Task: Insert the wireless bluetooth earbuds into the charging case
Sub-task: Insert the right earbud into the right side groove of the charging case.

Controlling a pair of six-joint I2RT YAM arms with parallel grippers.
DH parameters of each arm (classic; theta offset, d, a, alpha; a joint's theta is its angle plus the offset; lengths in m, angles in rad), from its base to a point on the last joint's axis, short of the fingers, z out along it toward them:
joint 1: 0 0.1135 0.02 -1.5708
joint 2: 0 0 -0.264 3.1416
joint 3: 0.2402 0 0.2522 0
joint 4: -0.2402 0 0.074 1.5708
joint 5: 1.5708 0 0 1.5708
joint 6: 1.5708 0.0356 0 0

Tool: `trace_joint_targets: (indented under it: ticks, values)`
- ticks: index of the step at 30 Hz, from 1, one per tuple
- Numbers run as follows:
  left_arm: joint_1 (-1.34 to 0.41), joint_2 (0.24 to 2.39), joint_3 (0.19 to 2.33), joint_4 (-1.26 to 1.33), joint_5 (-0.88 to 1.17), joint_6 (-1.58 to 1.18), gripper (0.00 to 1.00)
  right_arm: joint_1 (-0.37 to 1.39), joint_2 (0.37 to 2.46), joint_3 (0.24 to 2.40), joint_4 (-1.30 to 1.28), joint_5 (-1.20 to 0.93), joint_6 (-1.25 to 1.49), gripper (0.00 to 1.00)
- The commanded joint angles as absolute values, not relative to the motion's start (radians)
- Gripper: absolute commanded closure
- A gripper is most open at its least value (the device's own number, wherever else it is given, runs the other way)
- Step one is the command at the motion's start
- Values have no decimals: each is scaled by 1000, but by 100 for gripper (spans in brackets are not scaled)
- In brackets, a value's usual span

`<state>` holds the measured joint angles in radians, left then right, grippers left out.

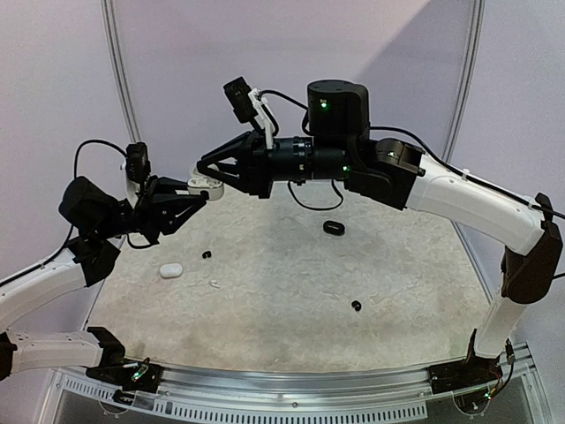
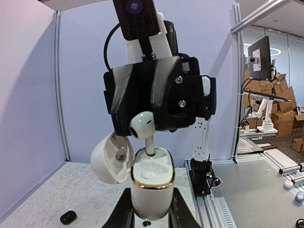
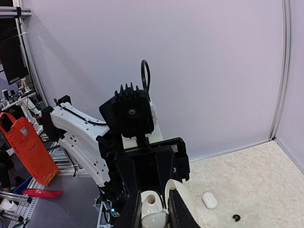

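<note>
lying loose on the tabletop point(image 1: 282, 283) are a black earbud point(image 1: 356, 306) and a closed white case point(image 1: 170, 270). farther back, the left claw point(image 2: 152, 205) clamps an open white charging case point(image 2: 152, 183); the right claw point(image 3: 153, 209) pinches a white earbud point(image 2: 142, 127), its stem inside the case.

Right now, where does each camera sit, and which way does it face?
Top external: above, behind the bases, looking down at the table; left arm and right arm show.
Left wrist: on the left arm, facing the right fingers past the left fingers holding the open charging case.
Right wrist: on the right arm, facing the left arm past the right fingers.
Shared: both wrist views show the white earbud at the case.
</note>
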<state>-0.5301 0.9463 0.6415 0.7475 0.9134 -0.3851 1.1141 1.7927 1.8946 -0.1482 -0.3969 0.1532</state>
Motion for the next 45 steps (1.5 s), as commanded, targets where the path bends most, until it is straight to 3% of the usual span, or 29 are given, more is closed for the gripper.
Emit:
trace_joint_targets:
  ticks: [1,10,17,32,45]
  values:
    - [-548,918,632,813,976,-332,100,1091,1753,1859,-155,-412,138,96]
    - [-548,900,635,731,997,-183,100,1091,1760,1894,-213,-474,54,96]
    - [-546,903,634,732,971,-231,100,1100,1781,1905,-239,-486,15,97]
    - [-546,904,629,719,925,-124,100,1123,1833,1942,-128,-514,-5,97]
    - [-546,934,623,806,828,-575,100,1121,1816,1910,-105,-450,-32,98]
